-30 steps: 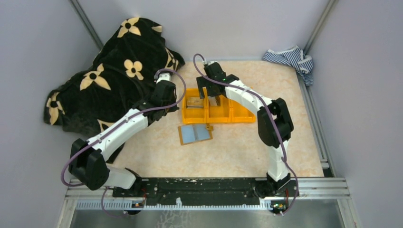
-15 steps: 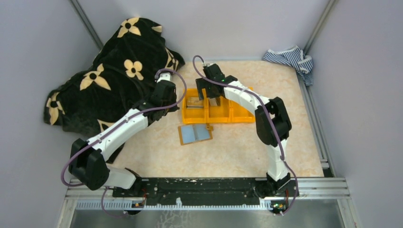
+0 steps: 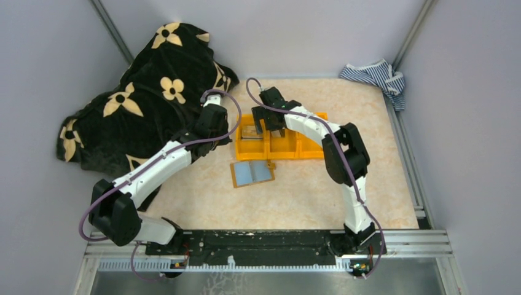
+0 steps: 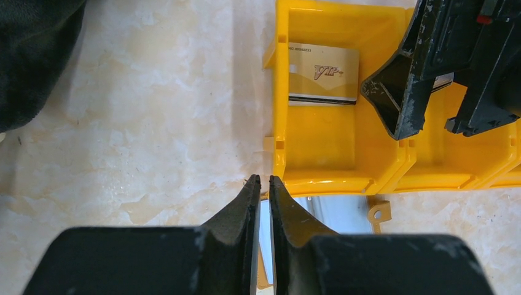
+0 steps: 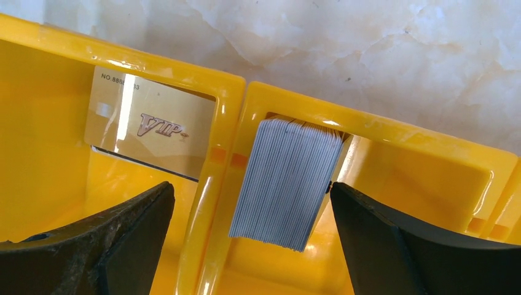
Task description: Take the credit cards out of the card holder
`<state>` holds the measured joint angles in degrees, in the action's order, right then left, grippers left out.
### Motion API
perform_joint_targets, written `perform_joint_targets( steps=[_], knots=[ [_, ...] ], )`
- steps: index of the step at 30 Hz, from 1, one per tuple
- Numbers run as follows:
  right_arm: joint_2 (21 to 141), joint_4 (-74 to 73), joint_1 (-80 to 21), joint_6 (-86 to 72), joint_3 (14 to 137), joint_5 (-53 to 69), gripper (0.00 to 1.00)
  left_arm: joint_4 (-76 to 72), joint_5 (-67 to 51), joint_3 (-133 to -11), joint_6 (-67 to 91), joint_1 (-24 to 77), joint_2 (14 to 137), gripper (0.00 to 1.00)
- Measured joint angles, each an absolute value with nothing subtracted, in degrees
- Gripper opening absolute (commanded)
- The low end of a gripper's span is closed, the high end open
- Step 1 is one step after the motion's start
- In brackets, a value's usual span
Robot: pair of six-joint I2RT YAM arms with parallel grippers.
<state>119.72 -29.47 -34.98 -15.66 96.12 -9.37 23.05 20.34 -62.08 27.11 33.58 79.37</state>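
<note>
In the top view we are seeing the holder (image 3: 252,174) lying open, grey-blue side up, on the table (image 3: 307,196), just at 6 o'clock of the bin (image 3: 314,152). A black flowered blanket (image 3: 153,92) is sprawling at 10 o'clock, and a striped cloth (image 3: 375,77) is sitting in the 1 o'clock corner.

The right gripper (image 5: 252,215) is hanging spread wide, gripping nothing, straddling the wall between the bin's left and middle compartments. A grey card stack (image 5: 285,181) is showing its edges in the middle one, and a gold card (image 5: 150,132) is lying in the left one. We are reading "VIP" on it and a number beginning "NO. 888", the rest lost in glare.

The left gripper (image 4: 263,184) is hovering pinched nearly together, with nothing between its fingers, at the bin's near left corner. Its fingers are covering much of the holder in the left wrist view.
</note>
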Motion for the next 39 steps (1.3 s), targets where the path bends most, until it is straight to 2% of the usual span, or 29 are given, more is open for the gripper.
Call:
perform_joint_targets(
  steps=[32, 39],
  knots=[
    [120.1, -32.4, -36.3, -15.6, 102.3, -10.8, 0.98, 22.3, 19.1, -62.1, 26.9, 33.6, 79.4, 0.15],
    [120.8, -32.7, -37.2, -15.4, 103.6, -12.2, 0.93, 22.2, 18.8, -62.0, 26.9, 33.6, 79.4, 0.14]
  ],
)
